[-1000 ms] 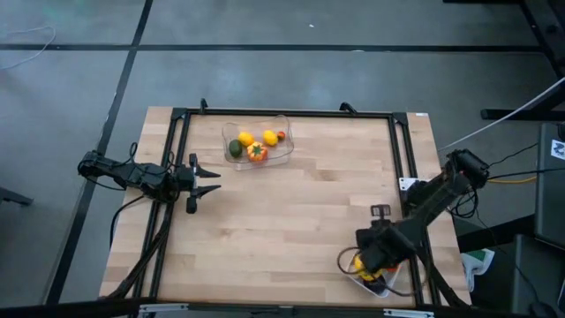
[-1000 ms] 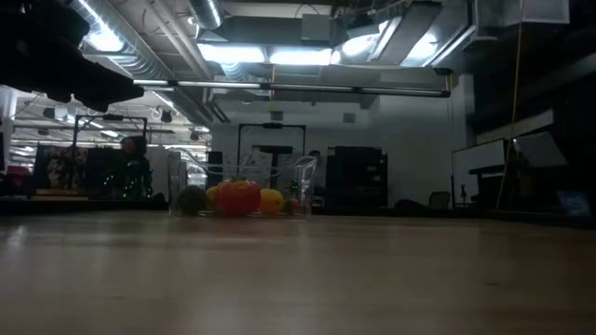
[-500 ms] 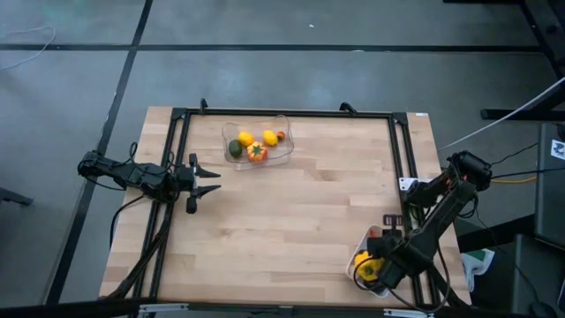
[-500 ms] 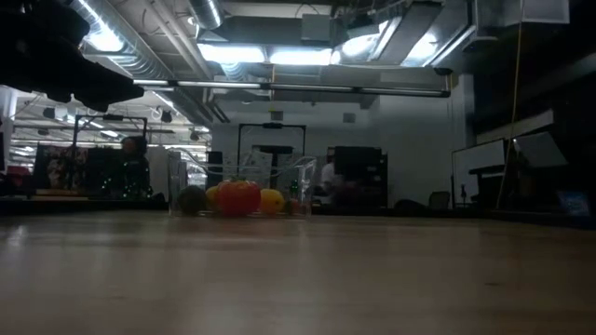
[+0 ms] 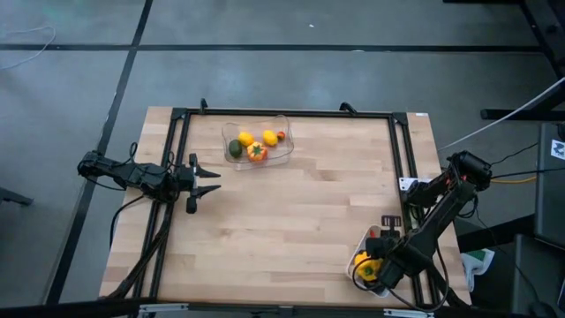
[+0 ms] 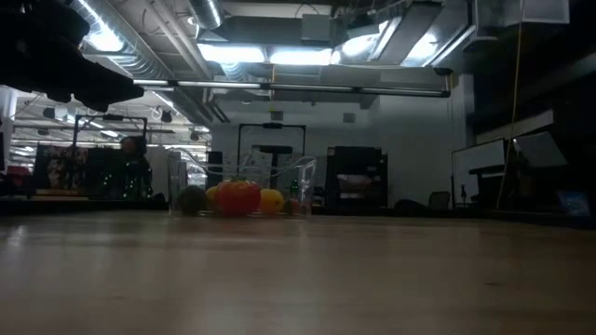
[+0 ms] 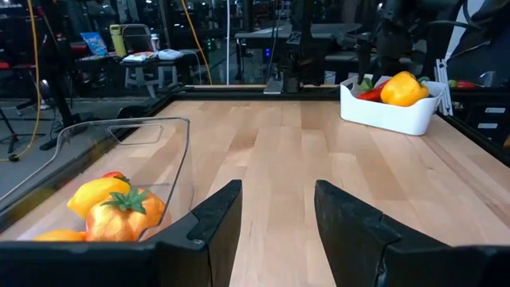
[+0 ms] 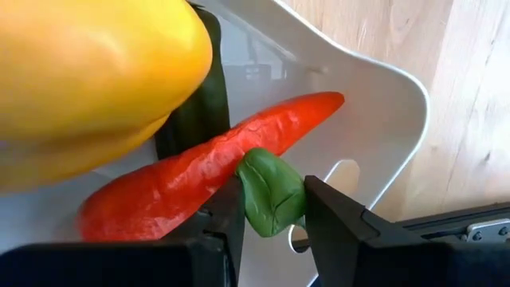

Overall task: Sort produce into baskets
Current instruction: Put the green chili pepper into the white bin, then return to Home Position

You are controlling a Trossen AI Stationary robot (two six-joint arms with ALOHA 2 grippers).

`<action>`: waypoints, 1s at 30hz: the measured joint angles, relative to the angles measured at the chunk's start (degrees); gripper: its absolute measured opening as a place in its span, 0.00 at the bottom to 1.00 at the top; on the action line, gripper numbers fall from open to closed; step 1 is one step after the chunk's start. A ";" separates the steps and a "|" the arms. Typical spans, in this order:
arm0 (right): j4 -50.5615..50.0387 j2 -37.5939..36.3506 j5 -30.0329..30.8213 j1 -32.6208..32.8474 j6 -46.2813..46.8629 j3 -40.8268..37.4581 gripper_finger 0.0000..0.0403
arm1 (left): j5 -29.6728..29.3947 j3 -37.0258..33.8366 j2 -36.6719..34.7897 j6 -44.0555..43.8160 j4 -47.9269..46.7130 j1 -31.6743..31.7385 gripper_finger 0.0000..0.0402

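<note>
At the table's near right corner stands the white tray (image 5: 369, 286) (image 8: 374, 104). In it lie a yellow pepper (image 8: 88, 72), a dark green piece (image 8: 203, 112) and a long red carrot-like piece (image 8: 199, 171). My right gripper (image 5: 378, 265) (image 8: 271, 209) points down over the tray, shut on a small green piece (image 8: 271, 195). The clear tub (image 5: 287, 132) at the far middle holds yellow lemons, an orange tomato and a green piece (image 5: 256, 152). My left gripper (image 5: 210, 181) (image 7: 276, 215) waits open at the left, level, beside the tub. My right gripper pinches the small green piece by its two sides (image 8: 253, 209) between its two fingers (image 8: 331, 207), coming from above and pointing down. The piece sits right over the red carrot-like piece's middle. Whether it rests on that piece or hangs clear, I cannot tell.
A black frame rail (image 5: 282, 113) runs around the wooden tabletop (image 5: 291, 221). Between the tub and the tray the boards lie bare. In the left wrist view the tray (image 7: 390, 115) with the yellow pepper (image 7: 402, 88) shows across the table.
My right gripper has swung a little toward the table's near right corner and sunk slightly over the white tray, rolling a bit, then kept still. The yellow pepper in the tray now shows beside it.
</note>
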 joint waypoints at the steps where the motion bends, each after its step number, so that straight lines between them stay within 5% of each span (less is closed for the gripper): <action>1: -0.02 0.00 0.00 0.00 0.00 0.00 0.27 | 0.00 0.01 0.00 0.00 0.00 0.01 0.39; 7: 0.05 0.00 0.00 0.00 -0.02 0.00 0.30 | 0.02 0.00 0.00 0.00 0.00 0.00 0.39; 19: 0.15 0.02 1.37 0.00 -0.26 0.00 0.53 | 0.02 0.00 0.00 0.00 0.00 0.00 0.39; 30: 0.05 0.02 2.06 -2.57 -0.54 2.02 0.56 | 0.02 0.00 0.00 0.00 0.00 0.00 0.39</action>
